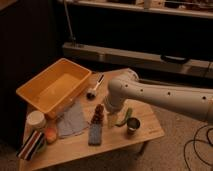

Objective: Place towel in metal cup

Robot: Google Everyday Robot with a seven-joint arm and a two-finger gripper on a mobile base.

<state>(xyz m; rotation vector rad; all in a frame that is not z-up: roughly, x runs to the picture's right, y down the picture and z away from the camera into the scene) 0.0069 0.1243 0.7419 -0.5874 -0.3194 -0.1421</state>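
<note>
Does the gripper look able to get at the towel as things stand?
Probably yes. The gripper hangs above the table just beside the towel, which lies flat with nothing on it. A small reddish thing stands between them, so an approach from above looks safest.

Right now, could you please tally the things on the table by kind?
Containers: 3 (yellow tub, white lidded container, metal cup)
Cleaning items: 3 (towel, blue sponge, brush)
Other small things: 4 (striped item, orange round item, green curved item, reddish-brown item)
Total: 10
The open gripper hangs beside the reddish-brown item.
</note>
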